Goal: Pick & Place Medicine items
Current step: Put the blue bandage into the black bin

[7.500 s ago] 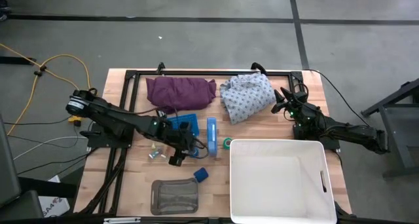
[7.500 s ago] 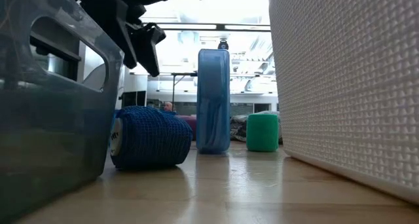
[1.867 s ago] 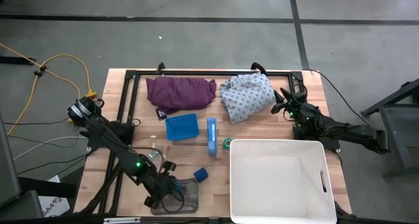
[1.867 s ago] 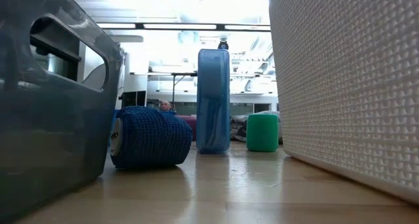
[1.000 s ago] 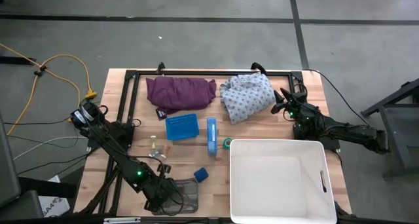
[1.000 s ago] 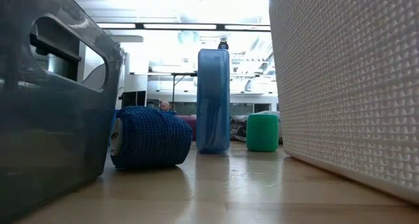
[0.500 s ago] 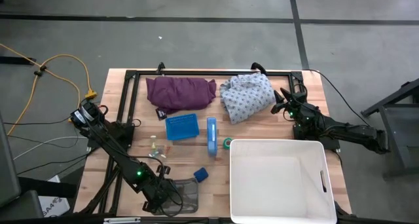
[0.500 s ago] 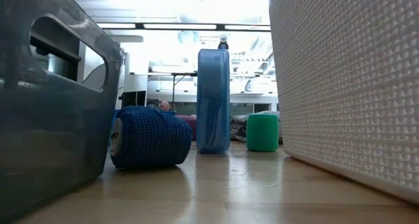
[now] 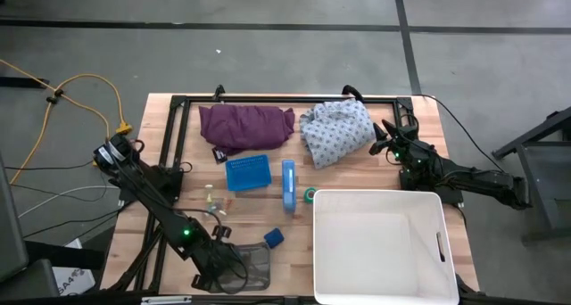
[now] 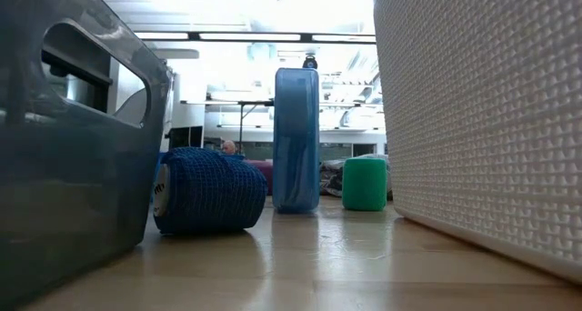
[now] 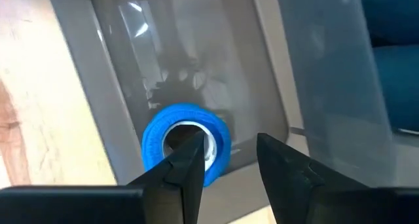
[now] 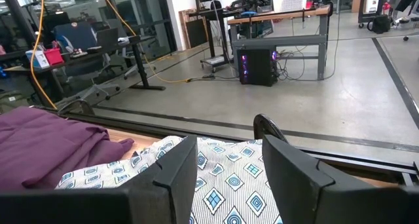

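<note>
A bright blue tape roll (image 11: 186,142) lies on its flat side on the floor of the clear grey bin (image 9: 252,267). My left gripper (image 11: 229,142) hangs open just above it, fingers pointing steeply down into the bin (image 11: 196,67), at the table's near left (image 9: 221,271). On the table stand a dark blue roll (image 9: 274,238), a green roll (image 9: 309,195), a tall blue block (image 9: 288,184), a flat blue box (image 9: 247,173) and tiny pale vials (image 9: 212,203). My right gripper (image 9: 385,149) waits open at the far right.
A large white basket (image 9: 379,247) fills the near right. A purple cloth (image 9: 245,125) and a patterned cloth (image 9: 337,131) lie along the far edge. In the low view the bin wall (image 10: 73,147) and the basket wall (image 10: 473,120) flank the rolls.
</note>
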Robot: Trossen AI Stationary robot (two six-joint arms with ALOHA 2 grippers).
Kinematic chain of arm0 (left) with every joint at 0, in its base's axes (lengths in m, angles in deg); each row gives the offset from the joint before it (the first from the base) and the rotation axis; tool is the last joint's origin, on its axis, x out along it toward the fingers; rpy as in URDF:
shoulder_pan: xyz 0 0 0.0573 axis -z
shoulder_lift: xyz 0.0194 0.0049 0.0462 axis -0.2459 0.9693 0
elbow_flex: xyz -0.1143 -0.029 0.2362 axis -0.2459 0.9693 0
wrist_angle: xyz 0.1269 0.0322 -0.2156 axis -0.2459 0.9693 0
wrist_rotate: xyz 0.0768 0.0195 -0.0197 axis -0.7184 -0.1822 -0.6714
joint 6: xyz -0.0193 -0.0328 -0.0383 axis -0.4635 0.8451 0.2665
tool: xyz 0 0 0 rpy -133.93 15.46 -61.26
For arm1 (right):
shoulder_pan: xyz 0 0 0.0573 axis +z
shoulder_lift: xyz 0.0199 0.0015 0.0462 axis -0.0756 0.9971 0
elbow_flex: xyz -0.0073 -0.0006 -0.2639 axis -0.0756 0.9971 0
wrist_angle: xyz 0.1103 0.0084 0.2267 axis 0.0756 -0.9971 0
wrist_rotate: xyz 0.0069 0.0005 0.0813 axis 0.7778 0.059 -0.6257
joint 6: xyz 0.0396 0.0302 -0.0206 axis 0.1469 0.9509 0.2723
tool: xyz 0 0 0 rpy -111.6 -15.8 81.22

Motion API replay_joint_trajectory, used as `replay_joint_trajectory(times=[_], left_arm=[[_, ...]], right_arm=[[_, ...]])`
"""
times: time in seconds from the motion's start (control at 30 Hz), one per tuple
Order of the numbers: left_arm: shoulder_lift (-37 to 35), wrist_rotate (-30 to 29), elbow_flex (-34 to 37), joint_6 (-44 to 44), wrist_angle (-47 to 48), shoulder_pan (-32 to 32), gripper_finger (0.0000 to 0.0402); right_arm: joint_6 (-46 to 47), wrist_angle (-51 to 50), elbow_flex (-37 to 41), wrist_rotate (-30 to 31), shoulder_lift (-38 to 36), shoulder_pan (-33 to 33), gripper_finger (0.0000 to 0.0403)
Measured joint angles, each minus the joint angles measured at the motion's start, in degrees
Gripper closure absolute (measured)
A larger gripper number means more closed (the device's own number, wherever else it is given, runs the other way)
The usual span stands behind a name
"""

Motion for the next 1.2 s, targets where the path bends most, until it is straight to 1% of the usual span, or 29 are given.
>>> replay_joint_trajectory(times=[0.13,0.5,0.7,0.83,1.2], left_arm=[[-1.39,0.00,0.00,0.00,0.23,0.00,0.0268],[-1.43,-0.23,0.00,0.00,0.28,-0.06,0.0268],[-1.43,0.19,0.00,-1.50,-0.17,-2.90,0.0268],[-1.43,3.10,-0.14,-5.32,-0.56,-6.46,0.0268],[-1.45,14.28,-3.84,-17.37,-0.59,-17.00,0.0268]], right_arm=[[-0.01,0.00,0.00,0.00,0.00,0.01,0.0243],[0.01,0.00,0.01,0.00,0.00,0.00,0.0243],[-0.01,0.00,0.01,0.00,0.00,-0.01,0.0243],[-0.01,0.00,0.01,0.00,0.00,-0.01,0.0243],[-0.01,0.00,0.01,0.00,0.00,0.01,0.0243]])
